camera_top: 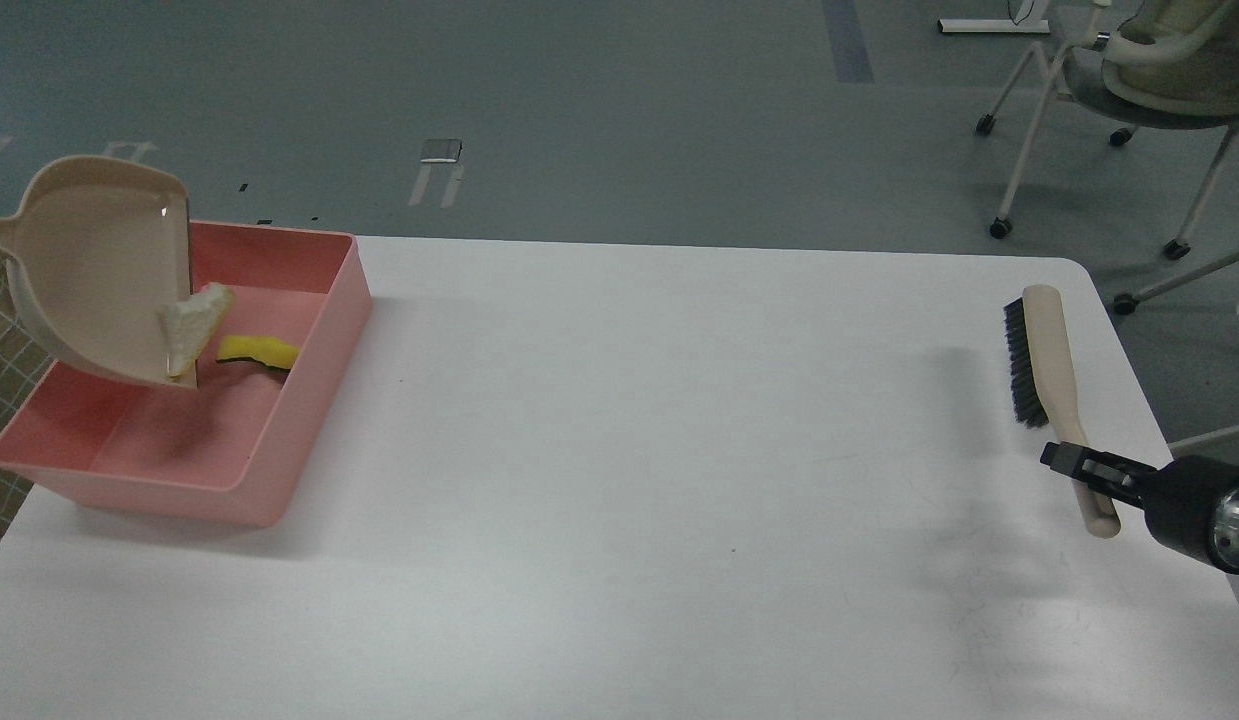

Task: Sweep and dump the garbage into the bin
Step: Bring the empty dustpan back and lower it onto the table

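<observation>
Beige dustpan [94, 265] is held tipped over the bin [309, 330], far from the right gripper [1064, 460], so scraps slide out: the white wedge [194, 325] at its lip, the yellow chunk [257, 351] already inside. The right jaws are closed; nothing is visibly held beside the brush [1044, 360]. The left gripper is unseen. The white table [629, 450] is bordered by grey floor and a chair [1149, 80].
</observation>
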Tool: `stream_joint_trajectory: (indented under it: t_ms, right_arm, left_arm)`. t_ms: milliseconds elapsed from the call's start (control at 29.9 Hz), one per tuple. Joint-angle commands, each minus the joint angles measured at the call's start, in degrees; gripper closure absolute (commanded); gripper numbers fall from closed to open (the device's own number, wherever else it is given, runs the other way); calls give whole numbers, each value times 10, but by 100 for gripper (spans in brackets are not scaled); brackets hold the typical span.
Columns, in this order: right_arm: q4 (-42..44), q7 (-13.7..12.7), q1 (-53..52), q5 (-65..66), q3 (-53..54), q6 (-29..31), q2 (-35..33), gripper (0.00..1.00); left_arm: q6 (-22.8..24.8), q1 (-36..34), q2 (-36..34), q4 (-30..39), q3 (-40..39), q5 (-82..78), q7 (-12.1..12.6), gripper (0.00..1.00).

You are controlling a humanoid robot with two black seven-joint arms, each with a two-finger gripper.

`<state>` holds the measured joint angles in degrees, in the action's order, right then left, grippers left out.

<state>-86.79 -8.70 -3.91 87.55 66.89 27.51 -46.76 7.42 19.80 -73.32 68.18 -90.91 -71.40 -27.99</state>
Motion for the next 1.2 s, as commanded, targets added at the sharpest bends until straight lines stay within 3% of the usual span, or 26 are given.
stream_joint_trajectory:
  t_ms: [0,367,635,735,835,902,968,1169]
  right_arm:
    - [0,0,1,-2,0,0,1,100]
    - [-8,0,9,-2,3,0,0,100]
    - [-8,0,10,-1,5,0,2,100]
    - [-9,0,14,-1,5,1,0,100]
    - [-12,0,18,-1,8,1,-3,100]
    - [-14,0,18,-1,8,1,-4,100]
    - [-14,0,18,-1,10,1,-4,100]
    - [-12,0,17,-1,25,1,-5,100]
  left_arm:
    - [-2,-7,-33,23,0,-16,0,94]
    - [17,-54,-73,33,-6,41,0,94]
    - [94,-120,-64,34,1,198,0,94]
    - [119,-126,0,42,13,234,6,95]
    - [126,-150,62,65,17,236,35,94]
    - [151,-210,138,64,46,236,77,94]
    - [155,-271,196,58,89,235,99,94]
    - [128,-350,313,7,201,227,102,94]
